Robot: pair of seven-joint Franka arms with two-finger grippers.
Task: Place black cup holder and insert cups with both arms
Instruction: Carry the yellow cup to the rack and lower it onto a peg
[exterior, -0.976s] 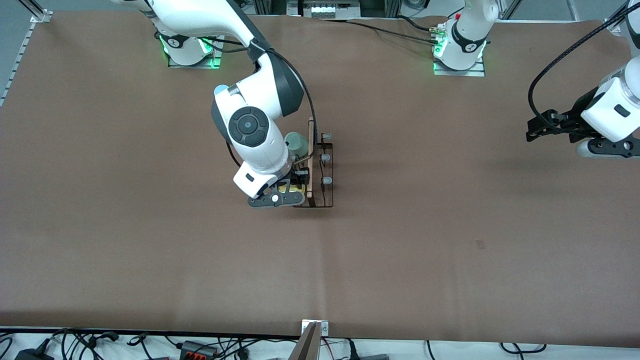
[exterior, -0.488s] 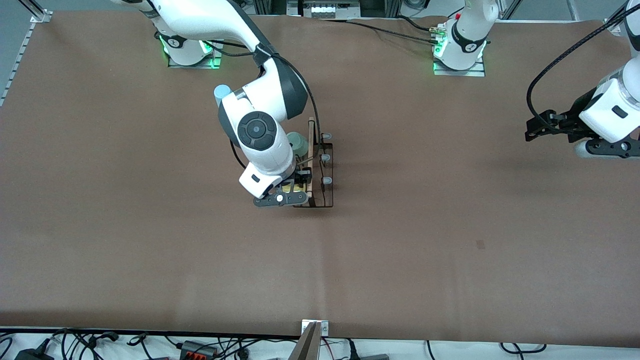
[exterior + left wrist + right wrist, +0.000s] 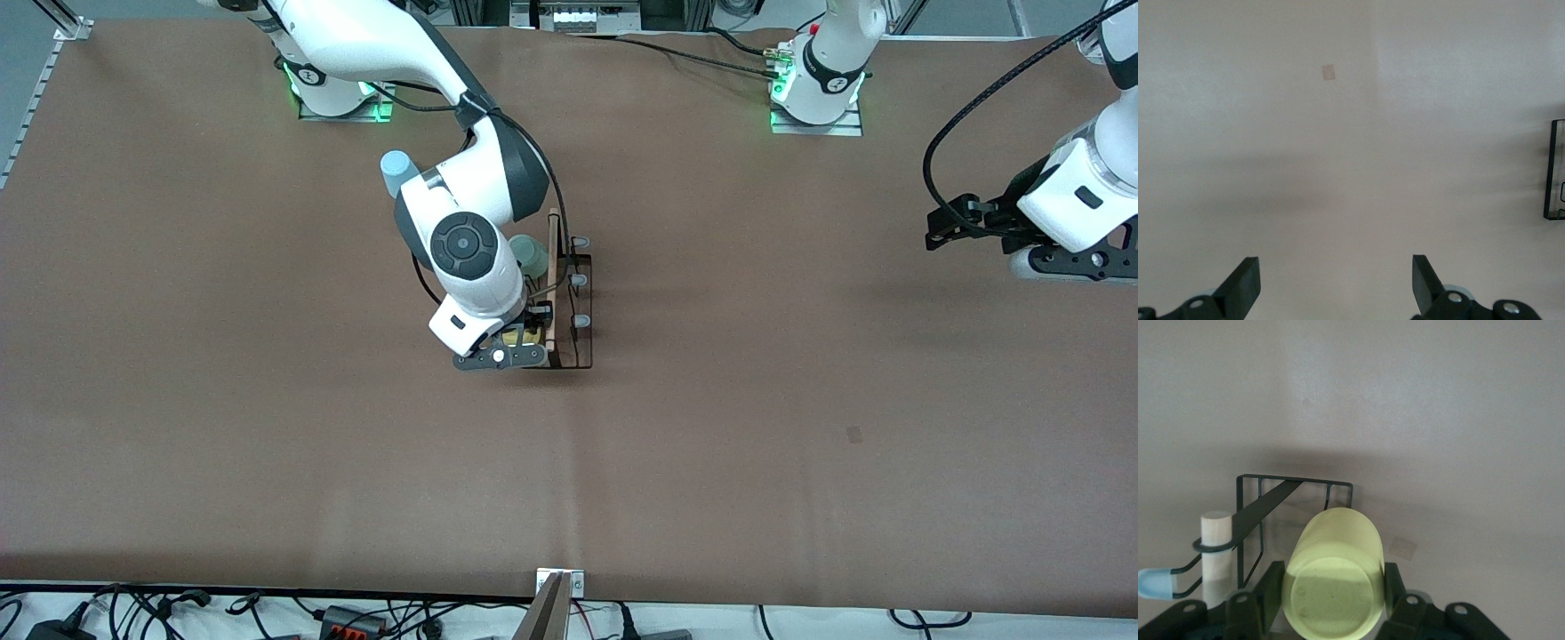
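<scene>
- Right tool (image 3: 523, 336): pressed together on the yellow cup (image 3: 1332, 583), one finger on each flank, as your right wrist view shows. It sits at the end of the black cup holder (image 3: 569, 302) nearer the front camera, on the side toward the right arm's end of the bench (image 3: 800, 400).
- Change over the last second: the right arm's wrist has come down beside the holder's wooden handle (image 3: 553, 276), and the yellow cup has gone with it. The light blue cup (image 3: 396, 172), earlier mostly hidden by the arm, now shows beside the forearm.
- Meaning, as a judgement: the cup is being lined up with a peg but is not yet seated; the grip is unreleased, so count this insertion as in progress.
- Left tool (image 3: 947, 229): spread wide with nothing between the fingers, waiting over bare bench toward the left arm's end. It has drifted slightly over the same second.
- Holder: stands mid-bench. Its long axis, the handle, runs from the robots' bases toward the front camera.
- Three pale-tipped pegs (image 3: 579, 281) on the side toward the left arm point away from the handle and are bare.
- Mint green cup (image 3: 531, 255): at the handle, on the right arm's side, partly hidden; you cannot tell whether it is fully on a peg.
- Yellow cup axis: roughly upright, its closed base facing the right wrist camera.
</scene>
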